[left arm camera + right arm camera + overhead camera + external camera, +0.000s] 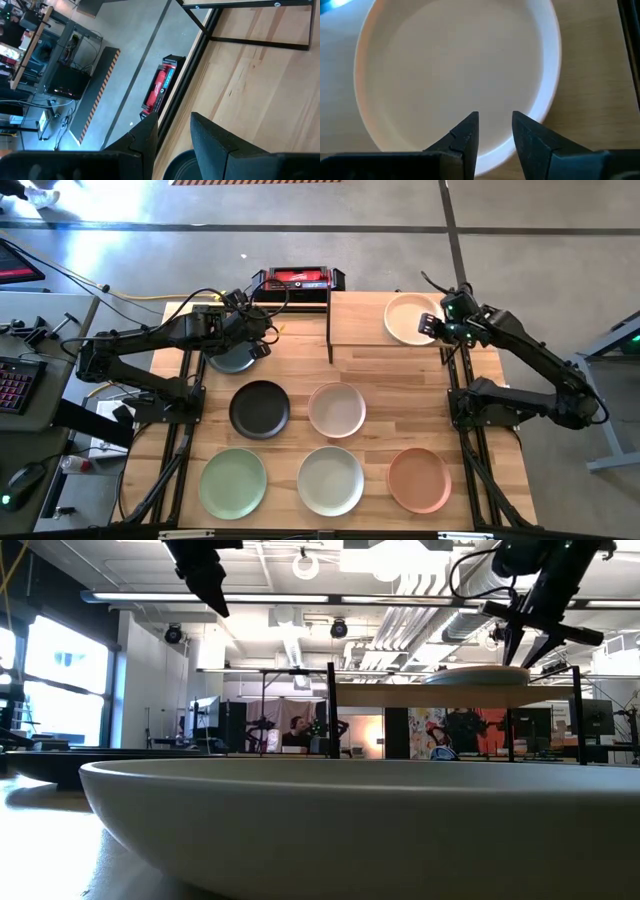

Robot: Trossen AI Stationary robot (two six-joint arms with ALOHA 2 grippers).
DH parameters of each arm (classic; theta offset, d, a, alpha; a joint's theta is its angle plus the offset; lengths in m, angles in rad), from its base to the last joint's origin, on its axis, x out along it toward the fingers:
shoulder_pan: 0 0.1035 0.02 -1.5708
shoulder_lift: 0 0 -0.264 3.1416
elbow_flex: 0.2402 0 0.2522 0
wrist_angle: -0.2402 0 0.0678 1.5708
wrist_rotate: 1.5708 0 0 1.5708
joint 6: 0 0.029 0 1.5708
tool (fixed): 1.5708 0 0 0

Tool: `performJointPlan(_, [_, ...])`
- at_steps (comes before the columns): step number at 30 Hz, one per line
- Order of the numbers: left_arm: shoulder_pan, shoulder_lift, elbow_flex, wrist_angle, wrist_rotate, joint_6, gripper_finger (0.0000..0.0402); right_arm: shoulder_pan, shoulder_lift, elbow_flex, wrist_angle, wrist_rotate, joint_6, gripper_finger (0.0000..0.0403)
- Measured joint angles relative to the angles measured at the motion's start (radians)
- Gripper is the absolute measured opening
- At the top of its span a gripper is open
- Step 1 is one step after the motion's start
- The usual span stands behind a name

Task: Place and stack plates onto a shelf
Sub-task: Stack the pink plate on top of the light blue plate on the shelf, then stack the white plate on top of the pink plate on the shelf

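A cream plate [408,318] lies flat on the light-wood shelf [365,330] at the table's far side. My right gripper [492,117] hovers open just above the plate's right rim [475,674], not touching it. My left gripper [257,340] hangs open, high over the far left of the table, above a grey-blue plate [230,362] that lies on the tabletop. On the table lie several more plates: black [259,408], pale pink [336,409], light green [232,482], off-white [330,480] and salmon [419,479].
A red-and-black box [297,278] sits beyond the table's far edge, left of the shelf. The shelf's thin black posts [330,330] stand between the two arms. In the low view the off-white plate [330,830] fills the foreground. Bare wood shows on the shelf's left half.
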State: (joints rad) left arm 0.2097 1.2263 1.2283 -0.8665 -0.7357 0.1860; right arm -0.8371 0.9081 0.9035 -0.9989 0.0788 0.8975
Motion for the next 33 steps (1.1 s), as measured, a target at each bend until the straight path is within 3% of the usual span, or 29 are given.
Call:
performJointPlan(7, [0.0,0.0,0.0,0.0,0.0,0.0,0.0106,0.0,-0.045,0.0,0.065,-0.012,-0.015,0.0114])
performJointPlan(12, [0.0,0.0,0.0,0.0,0.0,0.0,0.0106,0.021,-0.06,0.0,0.194,-0.178,-0.041,0.0114])
performJointPlan(24, [0.0,0.0,0.0,0.005,0.021,0.0,0.0106,0.299,-0.05,-0.001,0.287,-0.205,0.024,0.0114])
performJointPlan(33, [-0.001,0.0,0.0,0.005,0.02,-0.018,0.0106,0.549,-0.034,-0.001,0.366,-0.197,0.174,0.0113])
